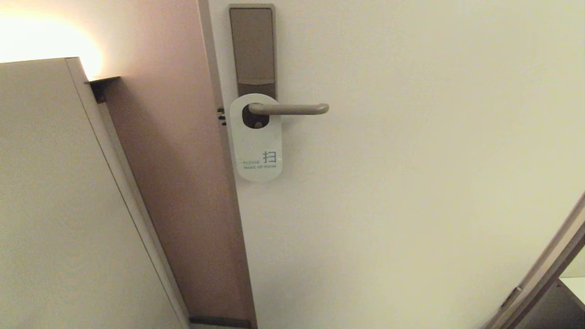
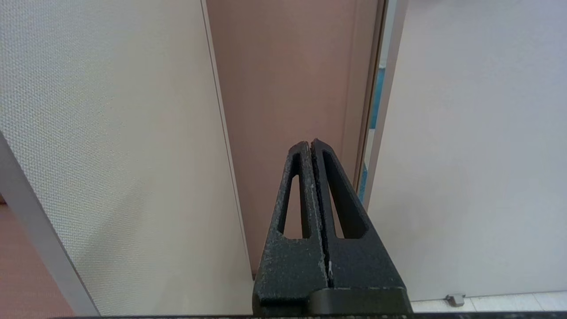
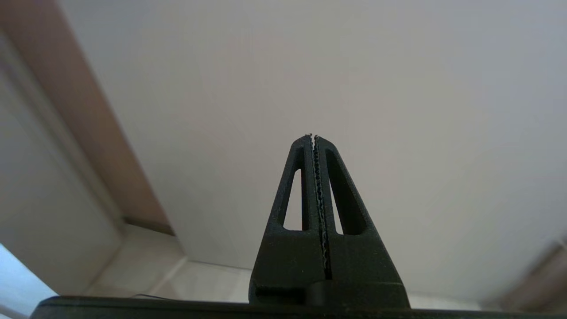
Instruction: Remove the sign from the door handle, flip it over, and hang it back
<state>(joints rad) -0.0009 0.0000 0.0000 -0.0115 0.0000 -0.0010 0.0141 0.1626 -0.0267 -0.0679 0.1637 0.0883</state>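
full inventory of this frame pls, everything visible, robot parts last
sign: 1, white side out reading PLEASE MAKE UP ROOM, hanging on the door handle by its oval hole
door handle: 1, bronze-beige lever, level, on the lock plate
lock plate: 1, brown, tall, near the door's edge
door: 1, off-white, fills most of the head view
door frame: 1, pinkish-brown, left of the door
panel: 1, beige, far left
left gripper: 1, black, shut, empty, low and facing the door frame
right gripper: 1, black, shut, empty, facing the door
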